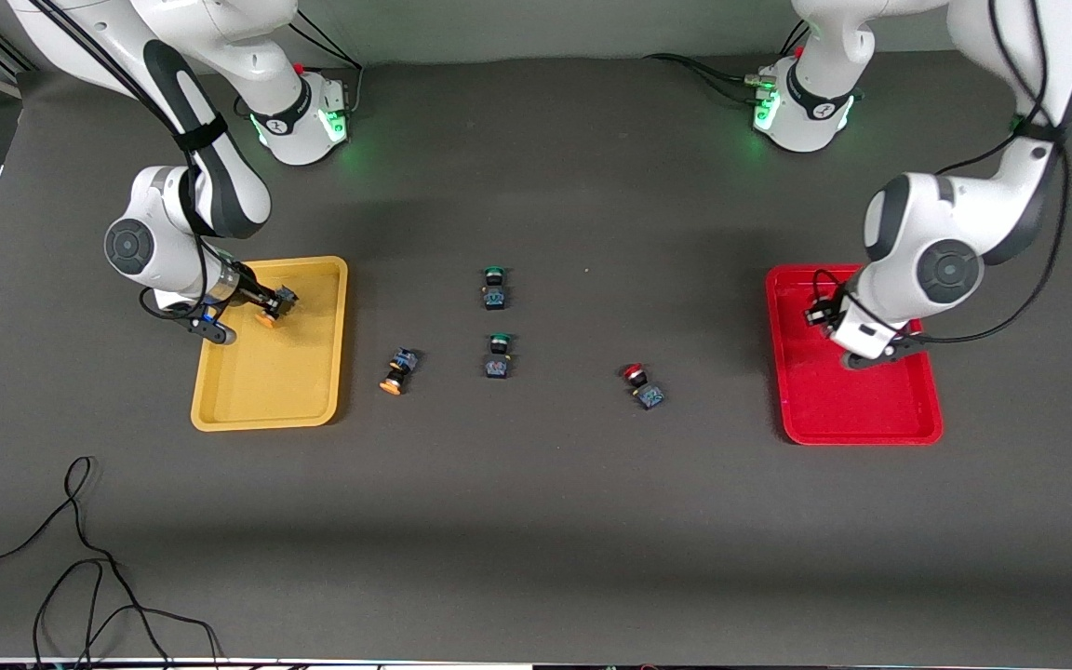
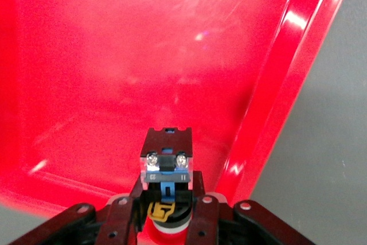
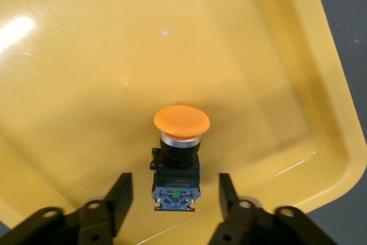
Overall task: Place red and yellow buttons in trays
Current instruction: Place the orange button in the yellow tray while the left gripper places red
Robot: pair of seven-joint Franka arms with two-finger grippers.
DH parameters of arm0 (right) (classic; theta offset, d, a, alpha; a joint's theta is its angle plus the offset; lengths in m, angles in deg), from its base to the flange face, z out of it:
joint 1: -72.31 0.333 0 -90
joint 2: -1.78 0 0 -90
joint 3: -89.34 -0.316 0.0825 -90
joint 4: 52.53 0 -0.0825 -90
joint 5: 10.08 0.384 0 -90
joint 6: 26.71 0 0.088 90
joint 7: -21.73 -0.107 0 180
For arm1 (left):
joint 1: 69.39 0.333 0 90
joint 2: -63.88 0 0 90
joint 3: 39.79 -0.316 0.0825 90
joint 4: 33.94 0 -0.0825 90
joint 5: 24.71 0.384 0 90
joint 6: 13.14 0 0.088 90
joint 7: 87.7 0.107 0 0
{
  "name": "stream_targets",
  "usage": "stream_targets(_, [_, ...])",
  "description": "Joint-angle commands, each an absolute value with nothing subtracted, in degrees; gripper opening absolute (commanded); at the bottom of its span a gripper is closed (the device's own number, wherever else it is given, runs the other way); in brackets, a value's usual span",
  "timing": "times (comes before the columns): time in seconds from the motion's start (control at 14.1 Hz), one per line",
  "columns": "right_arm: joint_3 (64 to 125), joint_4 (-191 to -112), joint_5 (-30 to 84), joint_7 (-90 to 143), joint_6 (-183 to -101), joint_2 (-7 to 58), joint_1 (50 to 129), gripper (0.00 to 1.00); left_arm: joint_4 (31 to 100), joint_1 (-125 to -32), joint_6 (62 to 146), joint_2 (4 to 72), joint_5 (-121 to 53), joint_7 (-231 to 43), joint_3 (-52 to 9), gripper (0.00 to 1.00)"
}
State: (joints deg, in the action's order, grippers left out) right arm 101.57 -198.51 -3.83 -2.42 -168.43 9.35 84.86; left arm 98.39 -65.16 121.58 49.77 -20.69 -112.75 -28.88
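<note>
Yellow tray (image 1: 247, 400) is lying under my right gripper (image 3: 175, 196), whose fingers are standing apart around an orange-capped button (image 3: 179, 153) resting there. Over the red tray (image 1: 857, 409), my left gripper (image 2: 166, 213) is clamping a blue-bodied button (image 2: 166, 162).

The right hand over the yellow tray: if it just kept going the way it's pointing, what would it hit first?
Probably the orange-capped button lying between its open fingers. The right hand points down into the yellow tray, so next would come the tray floor, though the depth is hard to judge.
</note>
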Motion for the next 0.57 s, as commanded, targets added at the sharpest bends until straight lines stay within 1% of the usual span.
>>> stream_targets(0.0, [101.1,-195.9,-3.2,-2.1,-164.5,5.5,84.9,1.00,98.9,-65.4,125.3,48.4,-18.9,-112.4,-29.0,0.00])
stream_targets(0.14, [100.0,-187.8,-3.3,-5.2,-154.6,4.8,85.0,1.00,98.4,-65.4,124.3,48.9,-18.9,-112.4,-29.0,0.99])
stream_targets(0.21, [98.4,-182.6,-3.2,-7.6,-149.0,5.0,85.0,1.00,97.9,-65.5,123.8,50.1,-18.9,-112.7,-29.0,0.99])
stream_targets(0.28, [96.6,-177.3,-3.2,-10.5,-144.2,5.4,85.0,1.00,96.4,-65.8,120.8,51.4,-18.9,-112.8,-28.9,0.99])
stream_targets(0.35, [94.9,-172.8,-3.2,-13.3,-140.2,5.7,85.0,1.00,93.2,-66.3,115.1,52.3,-19.0,-113.6,-28.5,0.99])
stream_targets(0.43, [92.8,-168.9,-3.3,-15.9,-137.4,6.5,85.1,1.00,88.6,-67.7,108.0,52.7,-19.2,-115.1,-27.8,0.99])
stream_targets(0.5, [90.2,-165.7,-3.2,-18.4,-136.2,7.6,85.0,1.00,82.8,-70.0,100.4,52.2,-19.3,-118.9,-27.0,0.99])
